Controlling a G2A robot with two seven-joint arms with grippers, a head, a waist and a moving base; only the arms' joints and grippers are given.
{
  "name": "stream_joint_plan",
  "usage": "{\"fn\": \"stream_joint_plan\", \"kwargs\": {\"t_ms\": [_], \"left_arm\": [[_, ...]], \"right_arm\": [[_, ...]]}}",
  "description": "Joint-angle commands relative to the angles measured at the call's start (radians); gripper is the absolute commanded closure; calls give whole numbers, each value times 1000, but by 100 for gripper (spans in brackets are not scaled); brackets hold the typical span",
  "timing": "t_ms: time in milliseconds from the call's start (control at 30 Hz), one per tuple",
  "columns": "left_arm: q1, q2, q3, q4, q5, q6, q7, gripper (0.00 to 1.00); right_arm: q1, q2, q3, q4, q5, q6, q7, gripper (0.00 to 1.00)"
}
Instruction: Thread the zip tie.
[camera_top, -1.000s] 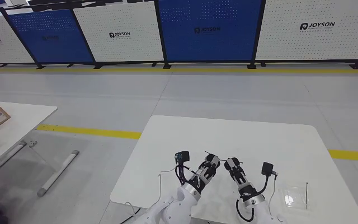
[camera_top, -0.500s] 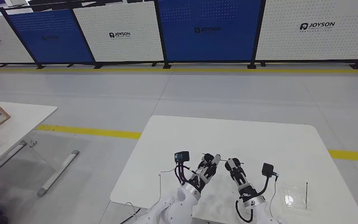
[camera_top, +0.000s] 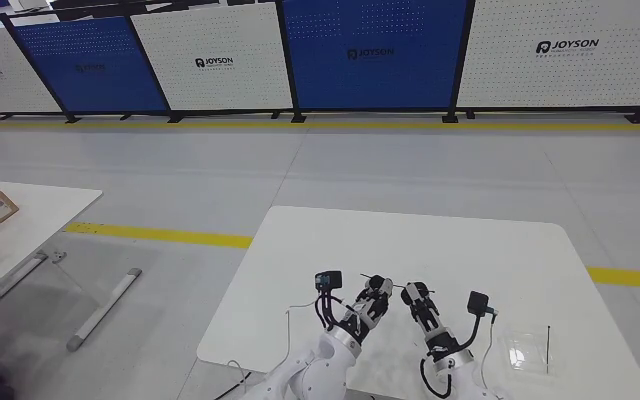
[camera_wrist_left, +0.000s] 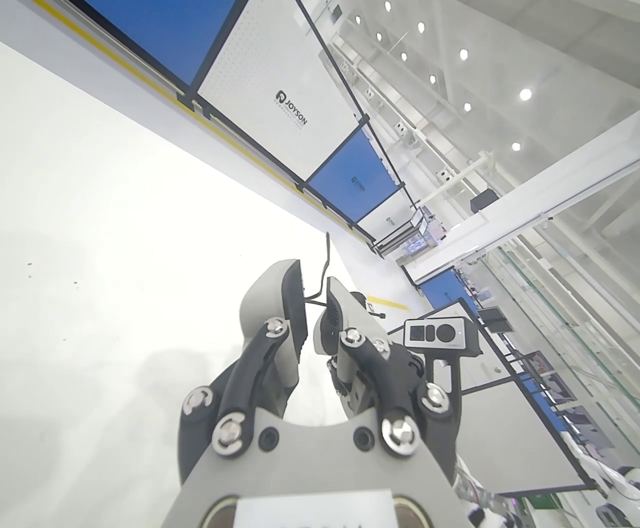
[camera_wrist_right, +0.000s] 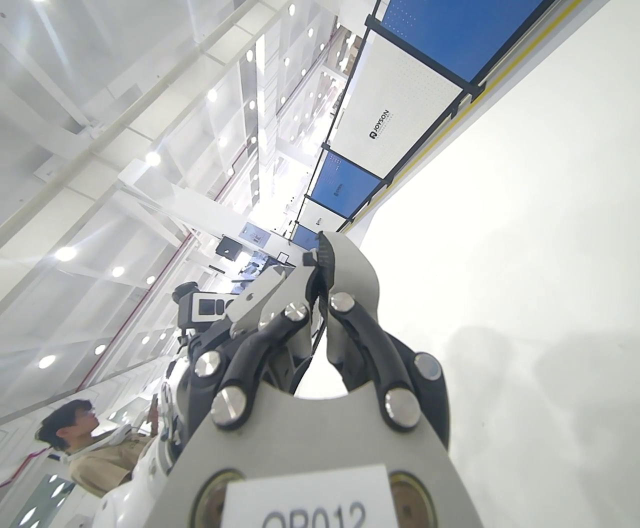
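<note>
Two end effectors of mine sit close together above the near part of the white tabletop (camera_top: 450, 240); the left end effector (camera_wrist_left: 314, 281) is slightly spread, and the thin black zip tie (camera_wrist_left: 326, 260) crosses its narrow gap and pokes out past the tips; the right end effector (camera_wrist_right: 316, 260) is pressed together on that zip tie; far to the right lies a second tie (camera_top: 548, 345), beside a clear bag (camera_top: 520, 352).

Matt smooth white table (camera_top: 480, 250); thin black plastic zip tie (camera_wrist_left: 326, 255); grey plastic left claw (camera_wrist_left: 314, 277), ribbed pads (camera_wrist_left: 294, 295).
</note>
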Motion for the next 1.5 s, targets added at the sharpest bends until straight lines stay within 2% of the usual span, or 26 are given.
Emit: {"fn": "stream_joint_plan", "kwargs": {"t_ms": [0, 67, 467, 633, 867, 1033, 1467], "left_arm": [[0, -1, -1, 1, 1, 1, -1, 90], [0, -2, -1, 2, 1, 2, -2, 100], [5, -6, 1, 3, 16, -12, -7, 100], [8, -6, 3, 1, 31, -31, -14, 100], [15, -7, 2, -2, 50, -44, -15, 100], [19, -7, 2, -8, 62, -43, -16, 100], [24, -9, -3, -14, 69, -54, -30, 100]], "right_arm": [[0, 0, 0, 0, 1, -1, 1, 100], [0, 0, 1, 0, 2, -3, 1, 100], [-2, -1, 4, 1, -1, -6, 4, 100], [-4, 0, 7, 1, 10, -15, 17, 100], [-9, 2, 20, 0, 54, -39, 54, 100], [-11, 9, 53, 1, 128, -62, 124, 100], [-17, 13, 54, -25, 117, -28, 153, 100]]}}
